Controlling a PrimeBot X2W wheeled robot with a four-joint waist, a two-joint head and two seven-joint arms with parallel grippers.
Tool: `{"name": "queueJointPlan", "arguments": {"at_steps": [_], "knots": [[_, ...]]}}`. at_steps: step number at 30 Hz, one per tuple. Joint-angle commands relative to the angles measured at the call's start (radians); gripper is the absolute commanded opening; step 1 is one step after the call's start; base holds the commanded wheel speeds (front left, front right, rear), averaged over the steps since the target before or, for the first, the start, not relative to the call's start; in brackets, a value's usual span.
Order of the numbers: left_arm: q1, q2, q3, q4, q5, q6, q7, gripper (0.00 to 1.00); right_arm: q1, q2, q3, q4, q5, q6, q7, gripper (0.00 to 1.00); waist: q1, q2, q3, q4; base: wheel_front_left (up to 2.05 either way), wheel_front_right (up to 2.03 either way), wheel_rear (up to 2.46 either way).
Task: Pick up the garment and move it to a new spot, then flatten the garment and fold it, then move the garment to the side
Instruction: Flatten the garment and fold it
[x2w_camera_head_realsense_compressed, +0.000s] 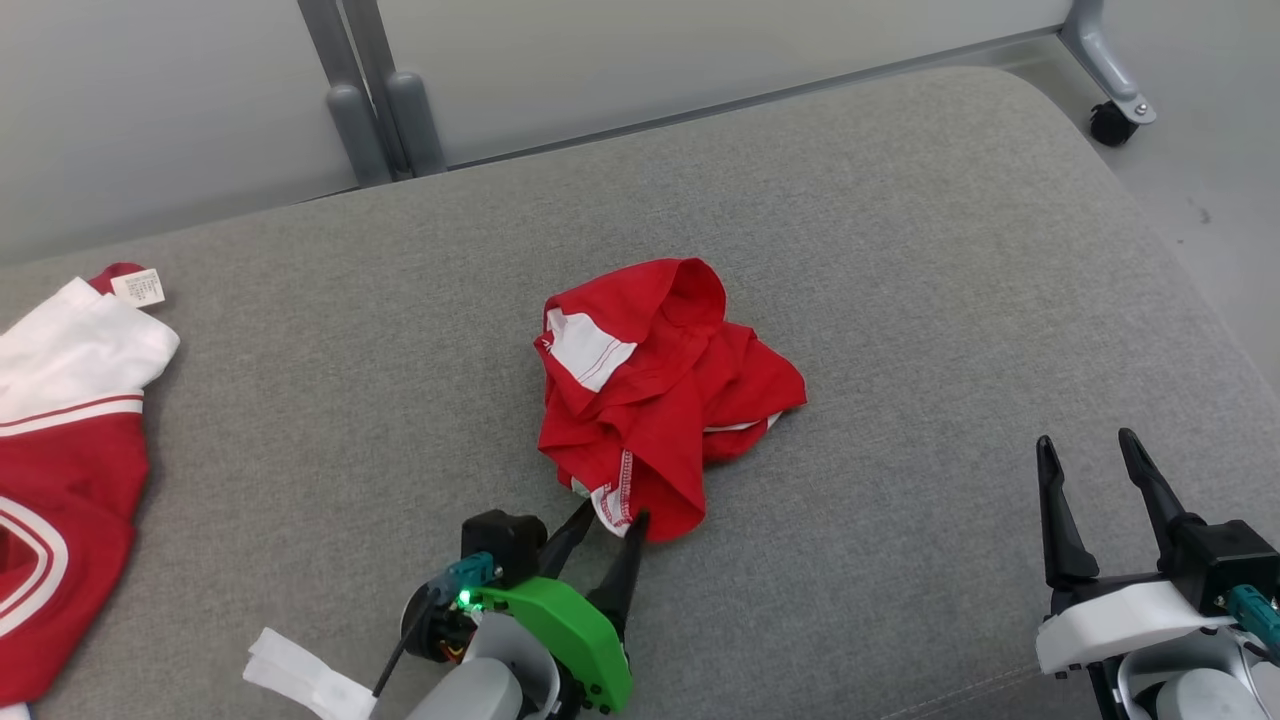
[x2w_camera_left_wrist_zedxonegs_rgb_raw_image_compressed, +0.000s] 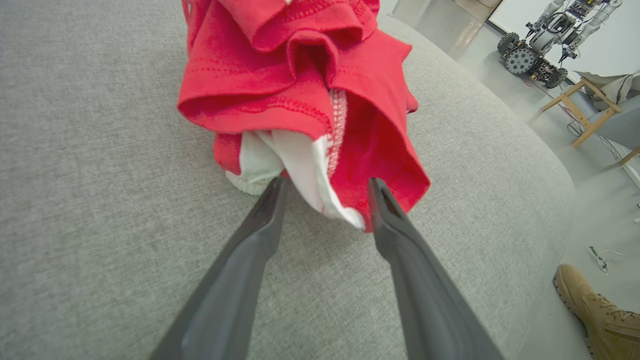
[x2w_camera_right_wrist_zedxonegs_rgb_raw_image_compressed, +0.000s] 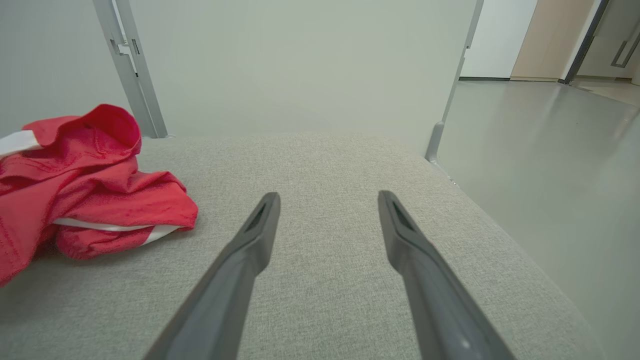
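Observation:
A crumpled red garment (x2w_camera_head_realsense_compressed: 660, 390) with white trim lies bunched in the middle of the grey cushion (x2w_camera_head_realsense_compressed: 900, 300). My left gripper (x2w_camera_head_realsense_compressed: 612, 522) stands open at its near edge, one finger on each side of a white-and-red fold (x2w_camera_left_wrist_zedxonegs_rgb_raw_image_compressed: 325, 200) of the garment (x2w_camera_left_wrist_zedxonegs_rgb_raw_image_compressed: 300, 90). The fingertips (x2w_camera_left_wrist_zedxonegs_rgb_raw_image_compressed: 276, 192) touch the fabric's lowest part. My right gripper (x2w_camera_head_realsense_compressed: 1085, 445) is open over bare cushion at the lower right, well clear of the cloth. In the right wrist view the garment (x2w_camera_right_wrist_zedxonegs_rgb_raw_image_compressed: 85, 185) lies to the left of my right gripper (x2w_camera_right_wrist_zedxonegs_rgb_raw_image_compressed: 327, 197).
A second red and white garment (x2w_camera_head_realsense_compressed: 60, 450) lies at the cushion's left edge. A white strip (x2w_camera_head_realsense_compressed: 300, 675) lies near my left arm. Grey frame posts (x2w_camera_head_realsense_compressed: 370, 100) stand behind the cushion. A person's tan boot (x2w_camera_left_wrist_zedxonegs_rgb_raw_image_compressed: 595, 310) rests on the floor beside the cushion's rounded right edge.

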Motion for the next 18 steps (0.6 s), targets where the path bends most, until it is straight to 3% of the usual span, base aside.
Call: {"name": "queueJointPlan", "arguments": {"at_steps": [1,9,18], "knots": [[-0.028,0.007,0.001,0.012,-0.027,0.000,-0.008,0.00,-0.004,0.006,-0.003,0.000,0.006,0.000,-0.003,1.00,0.0000,0.0000,0.012,-0.010,0.00,0.00,0.00],[-0.092,0.022,0.067,-0.020,-0.100,0.006,-0.045,0.00,-0.011,0.012,-0.006,0.008,0.018,0.000,-0.003,1.00,0.0000,0.0000,0.013,0.022,0.00,0.00,0.00],[-0.243,0.190,0.142,-0.310,-0.064,0.080,0.071,0.00,-0.015,0.015,0.002,0.019,0.025,0.000,-0.003,1.00,0.0000,0.0000,0.002,0.070,0.00,0.00,0.00]]}}
